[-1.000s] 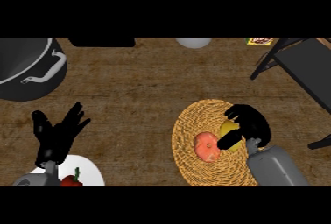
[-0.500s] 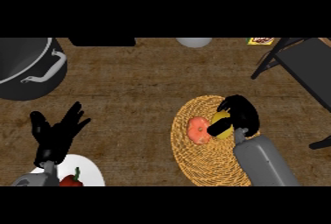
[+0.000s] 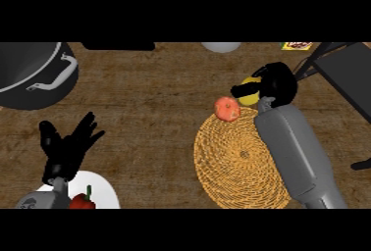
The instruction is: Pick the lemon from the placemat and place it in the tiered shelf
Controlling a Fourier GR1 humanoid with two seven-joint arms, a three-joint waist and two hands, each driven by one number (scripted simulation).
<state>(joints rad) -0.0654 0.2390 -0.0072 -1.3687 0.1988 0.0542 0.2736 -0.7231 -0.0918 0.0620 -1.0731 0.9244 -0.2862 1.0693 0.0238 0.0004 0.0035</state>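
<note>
Head view. The right hand [image 3: 274, 84] is curled round the lemon [image 3: 250, 96], which shows as a yellow patch between thumb and fingers — held just beyond the far edge of the woven placemat [image 3: 243, 157], over the bare wooden counter [image 3: 152, 103]. How much of the fruit is enclosed cannot be judged, since the hand hides most of it.

Handling, as a judgement: a lemon is light, stiff enough to bear a wrap-around hold, and not fragile, but its rounded, waxy rind may roll or slip in a shallow pinch; it is best taken across its short middle, with thumb opposing fingers — much as it appears held here.

An orange-red round fruit [image 3: 227, 109], possibly a tomato, lies on the placemat's far rim, just beside the lemon and thumb.

The dark tiered shelf [image 3: 346, 73] stands at the right edge, near the hand.

Far left: a black pot [image 3: 33, 73] with grey handle. The left hand [image 3: 69, 147] rests open, fingers up, at lower left above a white plate [image 3: 101, 193] bearing a red pepper [image 3: 83, 200].
</note>
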